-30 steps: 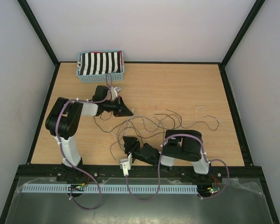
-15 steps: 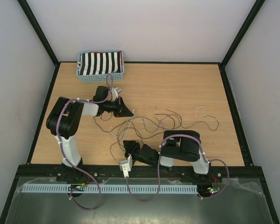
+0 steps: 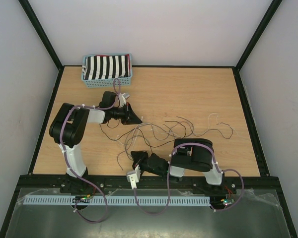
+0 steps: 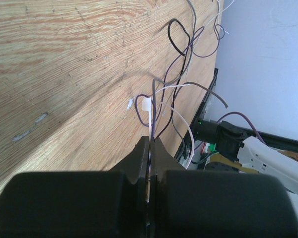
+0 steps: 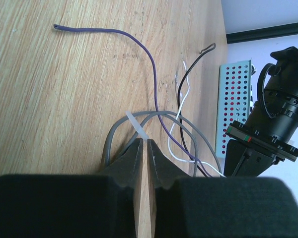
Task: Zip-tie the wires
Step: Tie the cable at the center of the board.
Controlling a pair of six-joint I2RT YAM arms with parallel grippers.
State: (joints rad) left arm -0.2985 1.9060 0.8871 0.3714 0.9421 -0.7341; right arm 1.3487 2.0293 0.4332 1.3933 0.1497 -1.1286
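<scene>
A blue perforated plastic basket holds black-and-white striped cloth. Thin dark and pale wires sprawl on the wooden counter, nearer the arms than the basket. The left claw, close to the basket, pinches a white zip tie. The right claw, farther off, clamps a pale flat strip.

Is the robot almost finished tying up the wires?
Not yet. Done: a white zip tie seems looped round a few of the wires. In hand: the left gripper pinches its tail; the right gripper nips a pale strip. Left: the rest lie loose, unbundled.
</scene>
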